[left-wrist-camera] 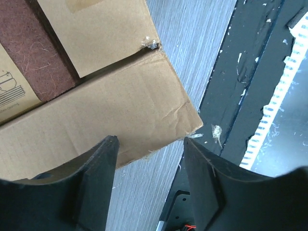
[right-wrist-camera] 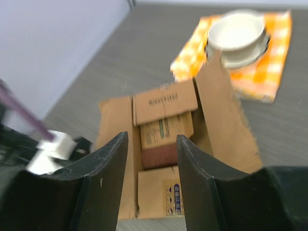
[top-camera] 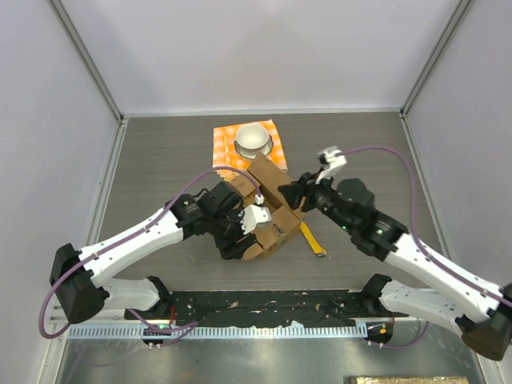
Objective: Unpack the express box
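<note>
On the desk [top-camera: 160, 160] at centre frame, the left pincer [left-wrist-camera: 149, 142] and right pincer [right-wrist-camera: 151, 137] flank the express box [top-camera: 276, 226], both with fingers apart and empty, its flaps open over a reddish-brown block [right-wrist-camera: 159, 155], a white bowl [top-camera: 253, 138] on an orange checked cloth [top-camera: 226, 144] just beyond.

A white bowl [top-camera: 253, 138] sits on an orange checked cloth [top-camera: 225, 141]; a yellow strip [top-camera: 313, 239] lies apart.
</note>
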Motion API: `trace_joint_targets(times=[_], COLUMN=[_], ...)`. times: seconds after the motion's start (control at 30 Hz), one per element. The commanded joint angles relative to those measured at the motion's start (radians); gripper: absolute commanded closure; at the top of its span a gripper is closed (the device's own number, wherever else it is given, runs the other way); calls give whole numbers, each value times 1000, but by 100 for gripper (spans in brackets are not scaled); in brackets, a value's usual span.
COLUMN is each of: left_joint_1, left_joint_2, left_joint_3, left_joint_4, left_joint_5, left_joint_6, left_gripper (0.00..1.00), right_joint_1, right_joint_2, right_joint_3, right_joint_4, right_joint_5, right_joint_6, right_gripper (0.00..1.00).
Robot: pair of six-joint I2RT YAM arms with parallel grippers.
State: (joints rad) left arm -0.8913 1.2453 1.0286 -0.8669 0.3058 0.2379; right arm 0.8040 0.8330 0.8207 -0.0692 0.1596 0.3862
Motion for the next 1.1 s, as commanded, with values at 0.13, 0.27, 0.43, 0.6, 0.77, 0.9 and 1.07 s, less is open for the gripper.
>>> trace_joint_targets(times=[0.13,0.27,0.43,0.6,0.77,0.9,1.07], left_joint_1=[60,69,87,89,89,91,101], left_joint_2=[-76,-113,-139,-153,-159,-162,-167], left_joint_3=[13,-21,-50,-76,-85,-90,-90], left_joint_4=[39,39,46,54,57,57,52], left_joint_5=[90,101,113,113,119,134,142], left_joint_6=[-16,-9,-3,11,15,17,18], left_gripper=[32,27,27,29,30,31,32], right_joint_1=[0,4,18,23,26,29,29], right_joint_2=[276,409,543,617,661,693,742], right_joint_3=[-28,-14,4,15,20,18,18], right_joint_4=[157,192,232,249,284,348,422], right_joint_5=[-146,-184,-175,-109,-80,-80,-91], right_joint_6=[-64,-87,-101,-133,-147,-150,-138], right_gripper=[48,43,41,41,38,38,43])
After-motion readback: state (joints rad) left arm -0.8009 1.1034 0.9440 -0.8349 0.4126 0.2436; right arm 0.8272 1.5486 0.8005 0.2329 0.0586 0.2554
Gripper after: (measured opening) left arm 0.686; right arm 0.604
